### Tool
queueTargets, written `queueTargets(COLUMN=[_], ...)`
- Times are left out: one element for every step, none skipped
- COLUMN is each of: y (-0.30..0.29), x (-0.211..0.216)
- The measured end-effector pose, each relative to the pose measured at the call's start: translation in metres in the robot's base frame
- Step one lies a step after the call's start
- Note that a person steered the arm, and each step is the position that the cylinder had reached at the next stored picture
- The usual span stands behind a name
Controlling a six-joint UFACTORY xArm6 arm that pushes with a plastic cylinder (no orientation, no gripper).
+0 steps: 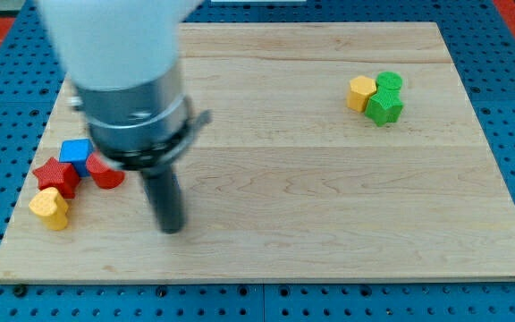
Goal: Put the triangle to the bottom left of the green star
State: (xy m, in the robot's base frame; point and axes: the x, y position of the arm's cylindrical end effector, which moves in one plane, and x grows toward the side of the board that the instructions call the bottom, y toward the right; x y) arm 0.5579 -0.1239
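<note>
You have no jaws to read, only a rod. My tip (pixel 172 225) sits at four o'clock from the red block (pixel 107 174). No triangle shows; the arm may hide it. The green star (pixel 384 108) lies far off at two o'clock, so expect a long push.

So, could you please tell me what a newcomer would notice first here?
The big pale arm fills the view's top left, its dark rod ending in my tip on the board, right of a cluster: blue block, red star, red block, yellow heart. Far right sit a yellow block and two green blocks.
</note>
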Motion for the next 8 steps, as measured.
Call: queueTargets(y=[-0.041,0.037,0.029,0.009,0.077,0.133,0.138,0.101], x=[-0.032,-0.058,-0.056,-0.034,-0.019,-0.041,-0.089,-0.104])
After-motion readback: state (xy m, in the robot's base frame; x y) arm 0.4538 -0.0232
